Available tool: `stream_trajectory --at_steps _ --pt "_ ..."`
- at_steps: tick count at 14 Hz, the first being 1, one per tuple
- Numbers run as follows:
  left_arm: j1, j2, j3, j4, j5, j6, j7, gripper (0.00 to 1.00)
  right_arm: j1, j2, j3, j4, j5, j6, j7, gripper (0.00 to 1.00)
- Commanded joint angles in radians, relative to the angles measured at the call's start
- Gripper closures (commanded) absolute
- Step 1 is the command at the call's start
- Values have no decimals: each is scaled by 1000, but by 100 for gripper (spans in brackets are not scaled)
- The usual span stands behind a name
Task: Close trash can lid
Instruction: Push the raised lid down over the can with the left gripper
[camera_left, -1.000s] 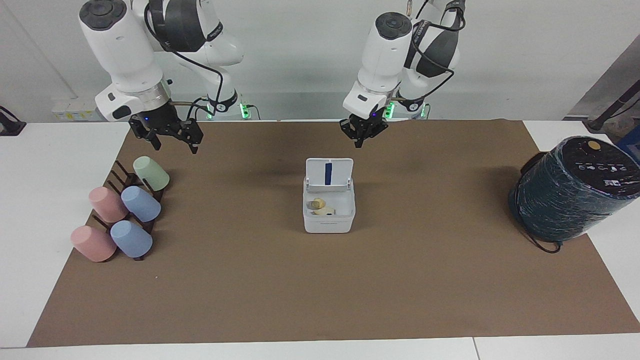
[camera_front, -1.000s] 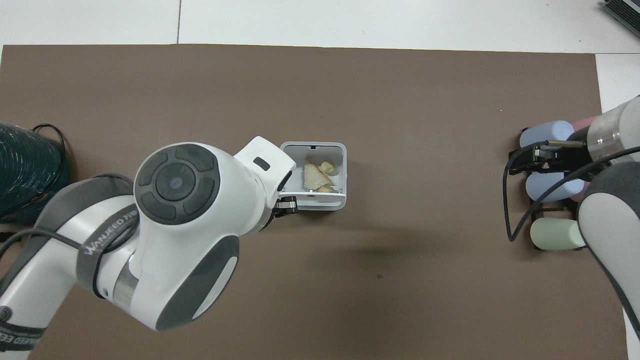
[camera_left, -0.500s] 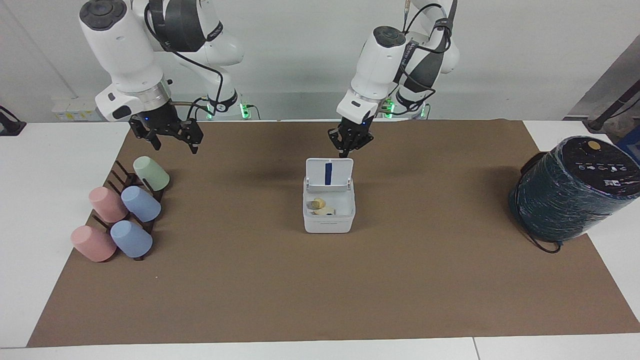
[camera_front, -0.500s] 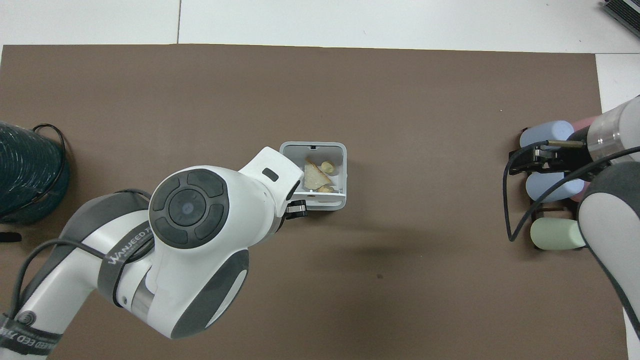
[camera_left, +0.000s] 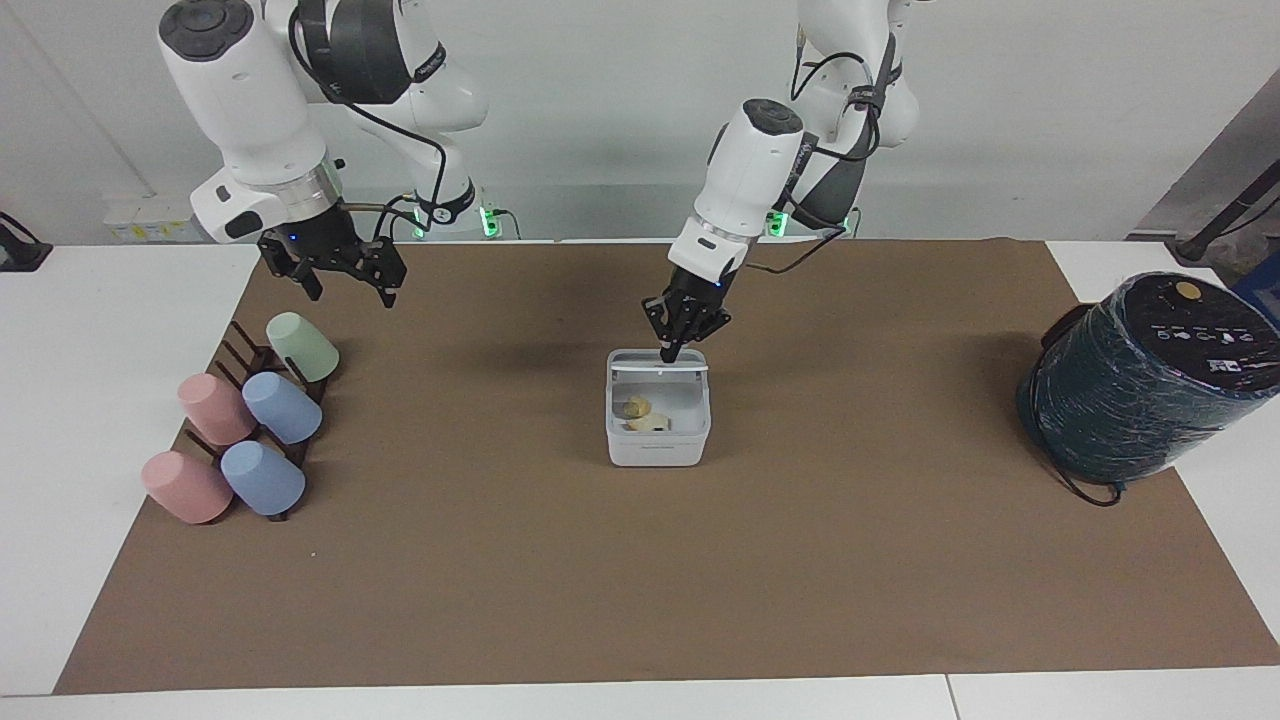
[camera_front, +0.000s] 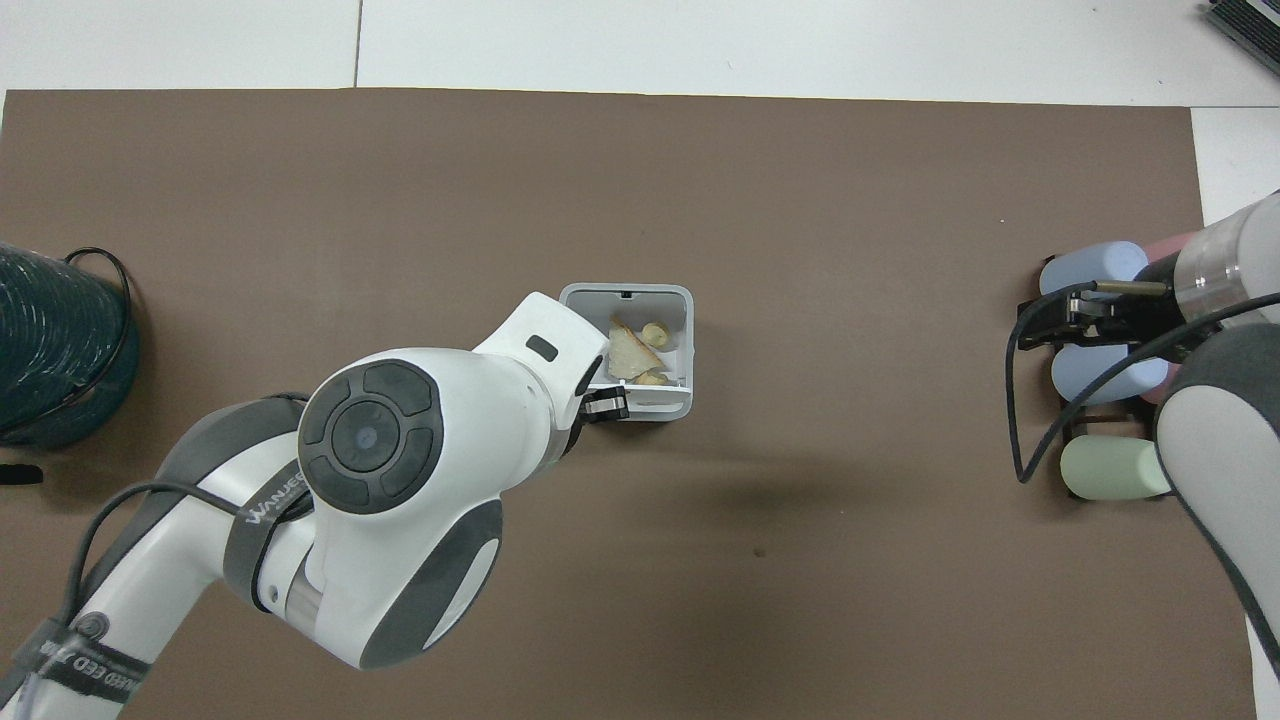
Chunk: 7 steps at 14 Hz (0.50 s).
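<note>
Mid-close: left gripper (camera_left: 668, 350), fingers pressed together, pushes the lid (camera_left: 658, 364) at the trash can (camera_left: 657, 440)'s 6 o'clock edge; next, press it flat. Right gripper (camera_left: 335, 270) waits, spread, over the cups (camera_left: 262, 415).

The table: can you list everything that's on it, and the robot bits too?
Mat: one, brown, covering most of the white table.
Trash can: one, white, middle of the mat, scraps inside.
Lid: one, white, tipped partway down over the can, not shut.
Scraps: a few, yellowish, inside the can.
Cups: five on a dark rack at the right arm's end; two pink, two blue, one green.
Wrapped cylinder: one, dark, at the left arm's end.
Left end effector: tip on the lid's raised edge.
Right end effector: waiting above the cup rack.
</note>
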<state>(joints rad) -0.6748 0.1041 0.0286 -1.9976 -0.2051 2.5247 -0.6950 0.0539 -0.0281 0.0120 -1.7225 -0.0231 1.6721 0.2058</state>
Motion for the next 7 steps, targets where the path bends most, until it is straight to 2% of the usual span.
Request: stream_trajectory --at_steps 1,4,7 --pt "-6 51 8 5 -45 100 -3 94 -8 -21 0 -26 8 24 -20 0" --pt "-8 115 10 39 -45 115 -3 94 -8 -19 0 -26 8 24 -20 0" --pt "-6 146 10 46 -45 154 -1 94 -8 -19 0 -26 8 24 -20 0"
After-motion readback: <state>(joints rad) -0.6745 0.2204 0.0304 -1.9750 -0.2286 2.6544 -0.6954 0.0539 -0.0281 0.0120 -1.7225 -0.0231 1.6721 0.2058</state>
